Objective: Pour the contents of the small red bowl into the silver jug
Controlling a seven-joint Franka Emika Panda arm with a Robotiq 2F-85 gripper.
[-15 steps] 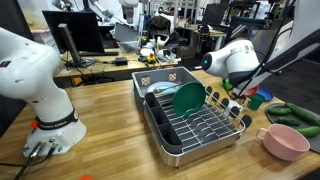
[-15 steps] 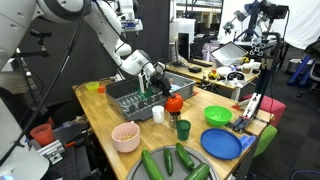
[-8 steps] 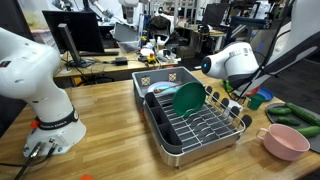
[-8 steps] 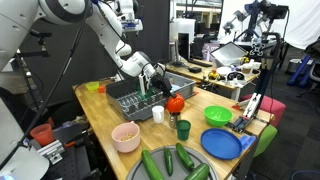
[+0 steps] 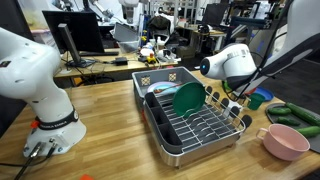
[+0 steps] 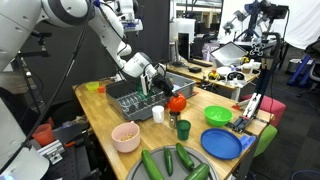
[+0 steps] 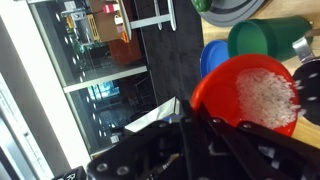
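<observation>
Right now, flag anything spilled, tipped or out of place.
No spill visible. The small red bowl is gripped at its rim by the shut tool, and in the wrist view some of its white grains are pouring out toward the silver jug. Nothing else stands out.

A glossy white robot arm (image 6: 112, 40) of rounded tubular segments, dark seams ringing its joints and black cables (image 5: 285, 62) trailing alongside, ends in a matte black mechanical hand (image 7: 200, 130).

The small red bowl (image 7: 214, 96) holds whitish grains (image 7: 265, 97).
</observation>
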